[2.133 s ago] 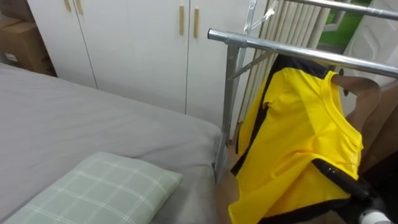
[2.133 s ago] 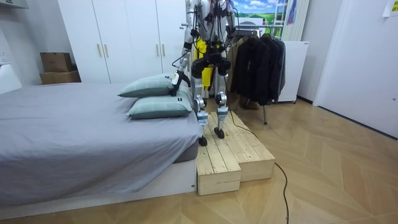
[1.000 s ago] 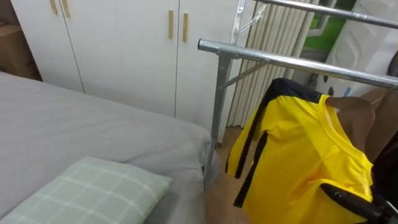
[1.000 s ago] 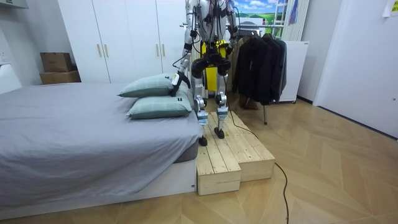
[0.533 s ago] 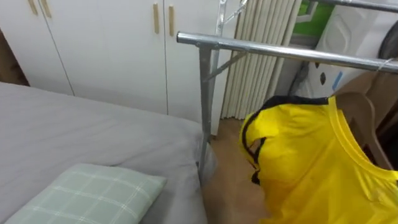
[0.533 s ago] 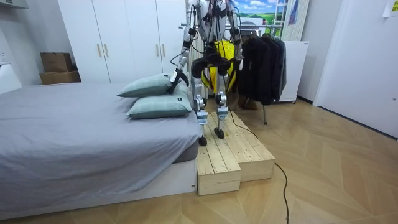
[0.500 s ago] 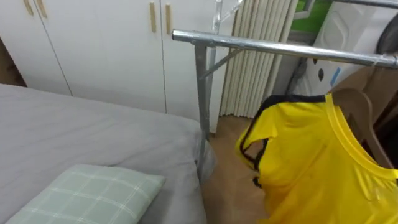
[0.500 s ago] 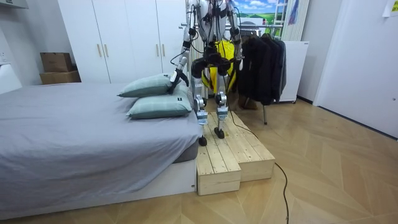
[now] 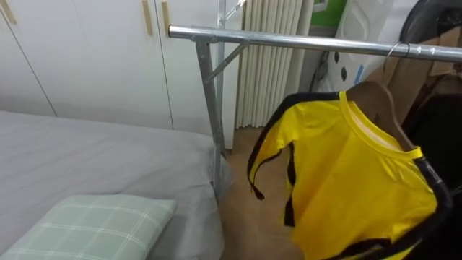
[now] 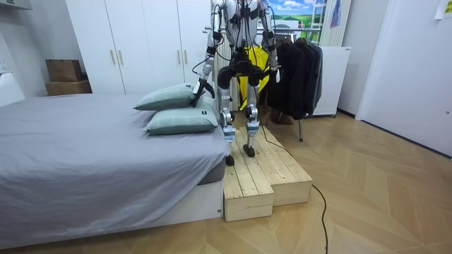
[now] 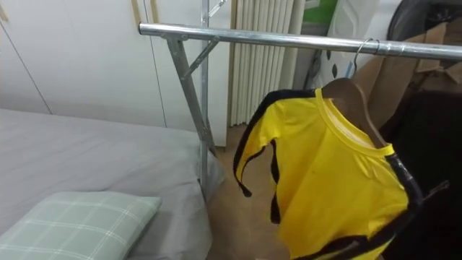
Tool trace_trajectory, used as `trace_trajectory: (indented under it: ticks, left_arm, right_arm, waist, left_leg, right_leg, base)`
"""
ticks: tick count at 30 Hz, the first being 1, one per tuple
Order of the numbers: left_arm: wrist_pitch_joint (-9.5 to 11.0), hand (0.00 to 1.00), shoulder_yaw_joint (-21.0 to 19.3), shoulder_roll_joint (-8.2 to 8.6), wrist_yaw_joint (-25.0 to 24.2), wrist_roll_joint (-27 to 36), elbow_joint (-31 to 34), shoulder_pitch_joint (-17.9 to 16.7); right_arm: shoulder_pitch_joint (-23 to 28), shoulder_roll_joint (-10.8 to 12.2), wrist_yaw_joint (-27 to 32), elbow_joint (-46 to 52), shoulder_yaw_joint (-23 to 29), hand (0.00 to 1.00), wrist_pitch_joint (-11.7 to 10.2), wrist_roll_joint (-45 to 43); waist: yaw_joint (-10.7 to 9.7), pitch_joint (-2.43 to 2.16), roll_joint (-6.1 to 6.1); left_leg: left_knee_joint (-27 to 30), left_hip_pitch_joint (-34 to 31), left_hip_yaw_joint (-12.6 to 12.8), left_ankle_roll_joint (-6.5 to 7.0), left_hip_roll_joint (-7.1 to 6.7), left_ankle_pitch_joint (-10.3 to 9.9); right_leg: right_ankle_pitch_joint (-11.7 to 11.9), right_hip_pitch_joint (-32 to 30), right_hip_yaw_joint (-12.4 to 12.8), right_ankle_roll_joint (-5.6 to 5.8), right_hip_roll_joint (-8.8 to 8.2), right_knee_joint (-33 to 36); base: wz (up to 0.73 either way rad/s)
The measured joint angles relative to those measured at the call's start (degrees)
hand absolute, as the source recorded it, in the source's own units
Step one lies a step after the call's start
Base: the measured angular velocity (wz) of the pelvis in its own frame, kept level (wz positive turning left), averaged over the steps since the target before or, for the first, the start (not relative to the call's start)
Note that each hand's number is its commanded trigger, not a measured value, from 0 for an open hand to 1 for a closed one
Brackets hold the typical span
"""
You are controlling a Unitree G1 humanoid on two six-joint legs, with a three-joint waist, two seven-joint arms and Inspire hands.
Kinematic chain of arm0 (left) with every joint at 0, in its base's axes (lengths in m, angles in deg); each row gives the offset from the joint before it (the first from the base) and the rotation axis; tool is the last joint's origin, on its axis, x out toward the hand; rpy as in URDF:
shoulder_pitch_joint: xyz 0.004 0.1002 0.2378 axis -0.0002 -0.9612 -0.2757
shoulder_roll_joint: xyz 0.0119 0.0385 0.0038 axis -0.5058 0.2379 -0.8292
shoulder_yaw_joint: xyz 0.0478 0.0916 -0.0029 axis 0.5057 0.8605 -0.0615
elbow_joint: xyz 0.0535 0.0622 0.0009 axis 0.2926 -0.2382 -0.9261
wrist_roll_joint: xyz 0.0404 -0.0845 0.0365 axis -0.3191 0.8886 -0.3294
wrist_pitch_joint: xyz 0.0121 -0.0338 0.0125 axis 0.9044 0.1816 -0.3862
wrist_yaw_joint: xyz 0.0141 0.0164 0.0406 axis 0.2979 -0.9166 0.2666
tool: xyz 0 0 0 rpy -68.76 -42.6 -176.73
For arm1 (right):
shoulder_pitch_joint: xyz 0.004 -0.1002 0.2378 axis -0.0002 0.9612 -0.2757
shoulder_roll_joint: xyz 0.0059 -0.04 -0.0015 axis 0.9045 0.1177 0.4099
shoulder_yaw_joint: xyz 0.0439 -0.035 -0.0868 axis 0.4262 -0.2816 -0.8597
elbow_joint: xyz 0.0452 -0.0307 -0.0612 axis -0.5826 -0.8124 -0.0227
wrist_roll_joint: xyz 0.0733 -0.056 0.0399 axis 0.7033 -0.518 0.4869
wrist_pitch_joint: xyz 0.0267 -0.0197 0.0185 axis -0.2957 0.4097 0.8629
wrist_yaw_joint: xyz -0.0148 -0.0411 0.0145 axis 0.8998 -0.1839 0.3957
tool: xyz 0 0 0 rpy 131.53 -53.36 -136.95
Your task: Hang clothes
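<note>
While your robot stands upright on the wooden platform (image 10: 268, 173) at the end of the bed (image 9: 86, 159), facing the clothes rail (image 9: 289, 42), its two arms do different things. By the room view, the left arm hangs down and a little out toward the bed, with the left hand (image 10: 200, 87) low, near the stacked pillows. You cannot tell from here whether its fingers are straight or curled. The right arm is bent at the robot's other side, and the right hand (image 10: 272, 63) sits between the yellow shirt (image 9: 346, 180) and the dark clothes (image 10: 296, 67) on the rack. It is too small to say whether it grips anything.

From the head camera, the yellow shirt, trimmed in black, is draped on a wooden hanger (image 9: 372, 94). The hanger's wire hook is up at the metal rail and looks to be over it. The shirt hangs tilted, its near sleeve dangling toward the rail's upright post. A green checked pillow (image 9: 94, 224) lies on the grey bed at lower left, with white wardrobe doors (image 9: 86, 58) behind.
</note>
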Motion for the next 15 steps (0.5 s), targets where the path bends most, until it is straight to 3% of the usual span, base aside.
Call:
trace_trajectory:
  ticks: [15]
  left_arm:
    - [0.4, 0.00, -0.2, 0.04, 0.3, 0.5, 0.0, 0.4]
  right_arm:
    - [1.6, 0.2, -0.1, -1.7, -3.3, 0.00, -0.8, -6.2]
  waist:
    - [-0.1, -0.22, 0.50]
  left_leg:
    - [-0.1, -0.7, 0.3, -0.09, 0.05, -0.2]
  right_leg:
    - [0.5, -1.5, 0.4, -0.12, 0.23, 1.5]
  base:
    - [-0.01]
